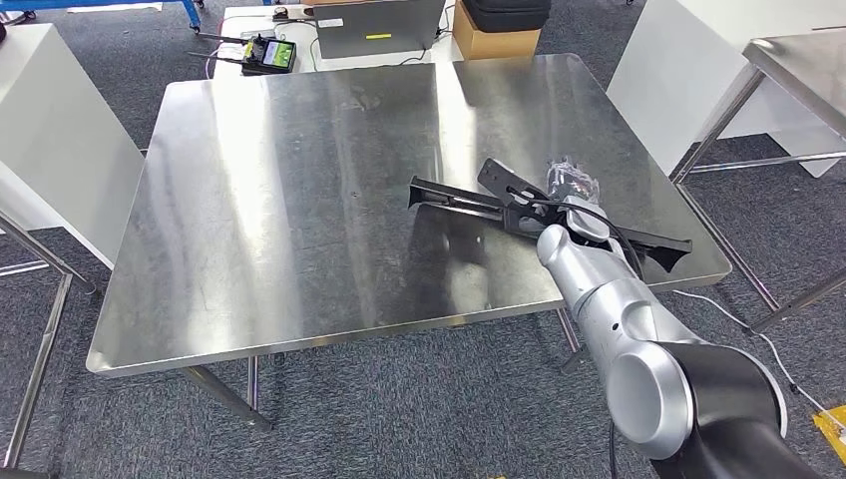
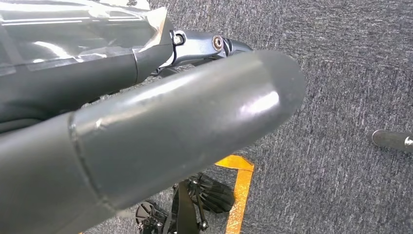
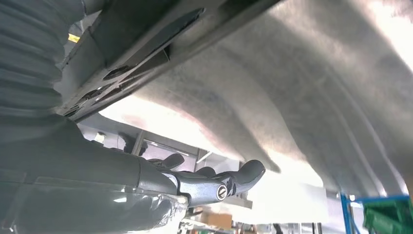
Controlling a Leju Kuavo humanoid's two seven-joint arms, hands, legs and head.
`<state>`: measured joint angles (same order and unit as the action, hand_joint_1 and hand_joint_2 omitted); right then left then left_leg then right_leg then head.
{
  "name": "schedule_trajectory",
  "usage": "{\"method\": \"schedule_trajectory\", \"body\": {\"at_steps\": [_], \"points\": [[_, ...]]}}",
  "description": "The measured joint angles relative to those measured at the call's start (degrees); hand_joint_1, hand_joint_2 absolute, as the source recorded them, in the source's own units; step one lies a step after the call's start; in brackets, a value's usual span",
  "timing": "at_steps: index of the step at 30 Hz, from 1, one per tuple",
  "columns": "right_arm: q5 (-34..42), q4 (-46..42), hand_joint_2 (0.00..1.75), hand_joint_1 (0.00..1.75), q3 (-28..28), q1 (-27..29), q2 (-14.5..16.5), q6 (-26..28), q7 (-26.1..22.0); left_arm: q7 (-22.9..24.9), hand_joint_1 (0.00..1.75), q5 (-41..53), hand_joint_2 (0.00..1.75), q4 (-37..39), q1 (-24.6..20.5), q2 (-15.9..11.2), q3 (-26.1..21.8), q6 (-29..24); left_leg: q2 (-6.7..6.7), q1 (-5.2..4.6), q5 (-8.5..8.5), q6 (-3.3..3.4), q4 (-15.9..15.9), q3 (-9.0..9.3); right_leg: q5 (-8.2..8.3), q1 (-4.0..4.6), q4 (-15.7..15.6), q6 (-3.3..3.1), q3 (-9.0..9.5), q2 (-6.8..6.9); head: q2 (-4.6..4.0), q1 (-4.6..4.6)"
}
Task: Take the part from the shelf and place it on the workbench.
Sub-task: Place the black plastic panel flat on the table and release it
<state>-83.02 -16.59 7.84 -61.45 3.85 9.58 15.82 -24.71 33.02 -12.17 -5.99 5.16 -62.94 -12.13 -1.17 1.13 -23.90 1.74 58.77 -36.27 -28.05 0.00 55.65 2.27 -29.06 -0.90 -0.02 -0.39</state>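
Observation:
The part [image 1: 469, 203] is a long black bracket lying across the right side of the steel workbench [image 1: 299, 200], with one end near the table's right front corner. My right hand [image 1: 571, 187] hovers just behind its middle, and my wrist crosses over the bar. In the right wrist view the part [image 3: 146, 48] runs beside the ribbed wrist cover, outside the fingers [image 3: 234, 180]. These fingers are loosely curved and nothing sits between them and the thumb. My left hand [image 2: 195, 112] hangs over the carpet and holds nothing.
A laptop [image 1: 379, 28], a cardboard box [image 1: 494, 42] and a small controller [image 1: 267, 52] sit on a white table behind the workbench. Another steel table [image 1: 798, 60] stands at the right. A white cabinet [image 1: 50, 130] is at the left. A cable [image 1: 738, 319] trails on the carpet.

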Motion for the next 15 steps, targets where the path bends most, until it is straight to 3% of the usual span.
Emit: {"method": "schedule_trajectory", "body": {"at_steps": [10, 15], "points": [[0.5, 0.0, 1.75, 0.0, 0.8, 0.2, -0.5, 1.8, -2.7, 0.0, 0.0, 0.4, 0.0, 0.0, 0.0, 0.0, -0.3, 0.1, 0.0, -0.01, 0.0, 0.0, 0.0, 0.0, 0.0, 0.0, 0.0, 0.0, 0.0, 0.0, 0.01, 0.0], [6.1, 0.0, 1.75, 0.0, 3.1, 0.3, 0.0, 3.7, -10.6, 0.0, 0.0, 0.6, 0.0, 0.0, 0.0, 0.0, -0.4, 0.5, 0.01, 0.0, 0.0, 0.0, 0.0, 0.0, 0.0, 0.0, 0.0, 0.0, 0.01, 0.0, 0.01, 0.0]]}}
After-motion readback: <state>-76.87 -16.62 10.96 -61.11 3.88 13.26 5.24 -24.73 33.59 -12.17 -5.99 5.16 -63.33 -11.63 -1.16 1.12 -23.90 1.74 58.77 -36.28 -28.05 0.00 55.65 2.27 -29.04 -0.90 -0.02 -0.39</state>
